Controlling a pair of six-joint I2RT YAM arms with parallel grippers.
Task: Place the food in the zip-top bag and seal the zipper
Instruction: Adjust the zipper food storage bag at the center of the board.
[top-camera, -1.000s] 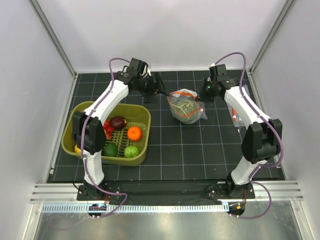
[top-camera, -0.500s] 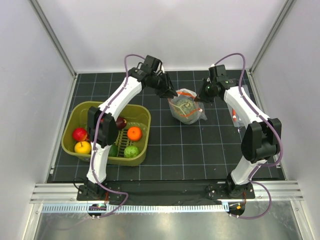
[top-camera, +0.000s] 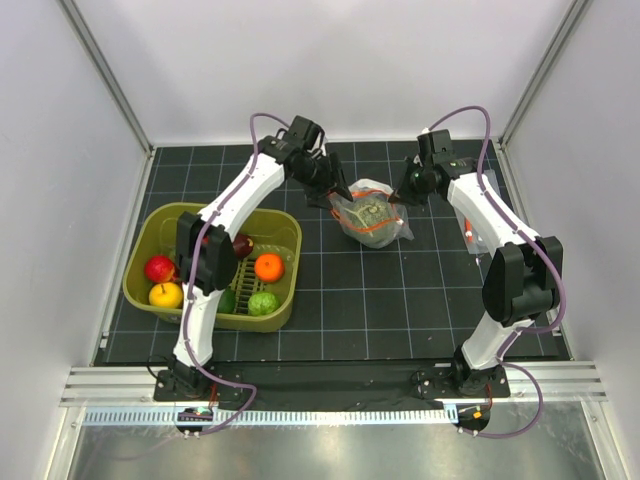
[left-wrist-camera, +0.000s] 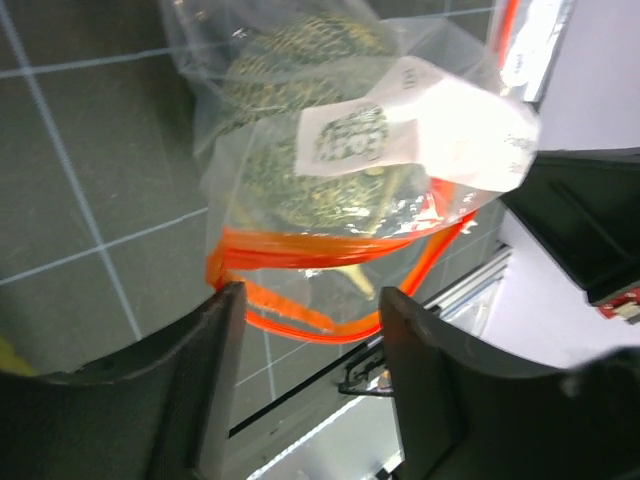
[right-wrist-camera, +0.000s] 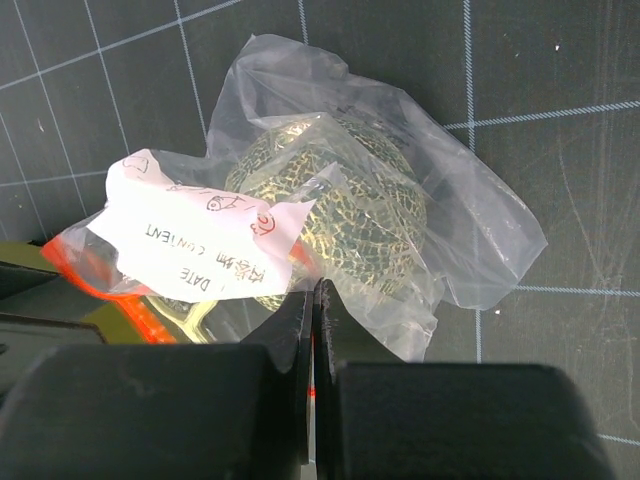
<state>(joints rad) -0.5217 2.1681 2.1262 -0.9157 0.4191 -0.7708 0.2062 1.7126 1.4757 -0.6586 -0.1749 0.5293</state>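
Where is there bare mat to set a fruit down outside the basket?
The widest free patch is the mat in front of the zip-top bag, between the basket and the right arm. Crowded: the far middle, where the left gripper and right gripper flank the bag.

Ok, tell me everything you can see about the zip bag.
The bag is clear, crinkly thin plastic with a white printed label and an orange-red zipper along its mouth, which gapes unsealed. It lies slumped on the black gridded mat between the arms, holding one pale-green netted fruit. The right fingers are shut on a fold of it; the left fingers, apart, straddle the zipper.
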